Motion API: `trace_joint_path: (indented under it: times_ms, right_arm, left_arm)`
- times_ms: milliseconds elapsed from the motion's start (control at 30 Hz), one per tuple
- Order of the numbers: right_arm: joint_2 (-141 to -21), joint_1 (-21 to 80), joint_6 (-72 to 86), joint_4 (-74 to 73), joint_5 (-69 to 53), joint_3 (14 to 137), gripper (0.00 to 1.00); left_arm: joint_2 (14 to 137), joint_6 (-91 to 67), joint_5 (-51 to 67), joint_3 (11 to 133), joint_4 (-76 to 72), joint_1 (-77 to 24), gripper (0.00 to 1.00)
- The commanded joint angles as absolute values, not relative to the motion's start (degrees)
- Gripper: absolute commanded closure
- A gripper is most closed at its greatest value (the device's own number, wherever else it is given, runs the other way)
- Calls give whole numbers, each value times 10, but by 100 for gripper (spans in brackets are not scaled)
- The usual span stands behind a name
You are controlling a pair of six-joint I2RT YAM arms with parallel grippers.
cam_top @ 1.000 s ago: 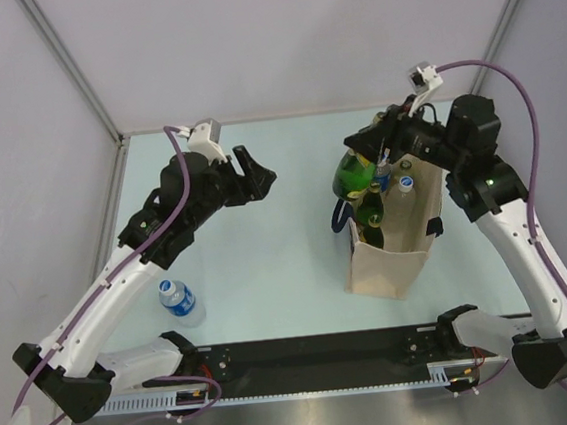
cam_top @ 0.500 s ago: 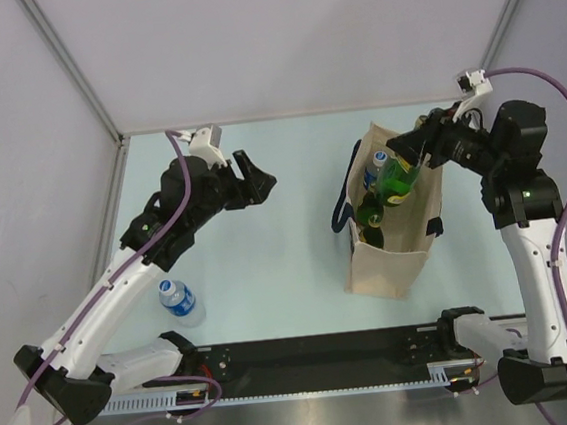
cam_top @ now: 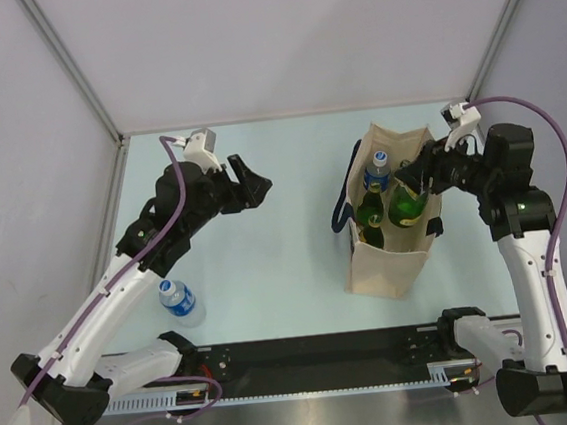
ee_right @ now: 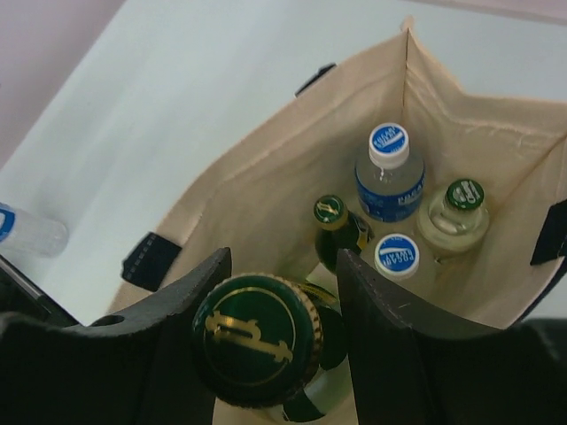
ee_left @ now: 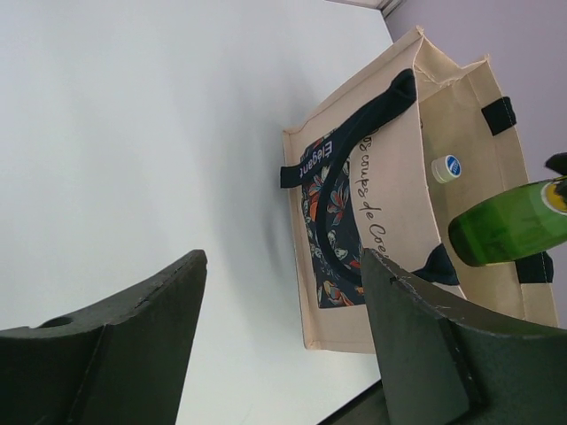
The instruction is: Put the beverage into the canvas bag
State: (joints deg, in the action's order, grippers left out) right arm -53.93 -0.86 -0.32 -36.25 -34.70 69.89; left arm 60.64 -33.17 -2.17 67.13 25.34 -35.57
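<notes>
Small water bottle (cam_top: 180, 301) upright on table (cam_top: 287, 252), near left. left jaws: spread wide, empty, above table, well apart from canvas bag (cam_top: 389, 263). Bag upright, centre-right, four bottles (ee_right: 390, 181) standing inside. right jaws: clamped on neck of green bottle (cam_top: 403, 204), at bag's open mouth.

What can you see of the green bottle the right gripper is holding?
The green bottle is dark translucent green, glass by its look, with a green cap bearing a gold emblem. The right gripper is shut on its neck just below the cap. It hangs tilted over the open mouth of the canvas bag, above the bottles standing inside. Whether its base touches them or the bag wall cannot be told.
</notes>
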Motion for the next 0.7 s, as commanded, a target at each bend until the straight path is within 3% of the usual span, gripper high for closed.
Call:
trace_joint_path:
  times_ms: [0, 667]
  right_arm:
    - [-514, -11, -45, -308, -340, 689, 100]
    - [-490, 35, -136, -282, -296, 559, 100]
  left_arm:
    - [586, -338, -14, 664, 234, -348, 24]
    - [572, -339, -16, 650, 234, -343, 24]
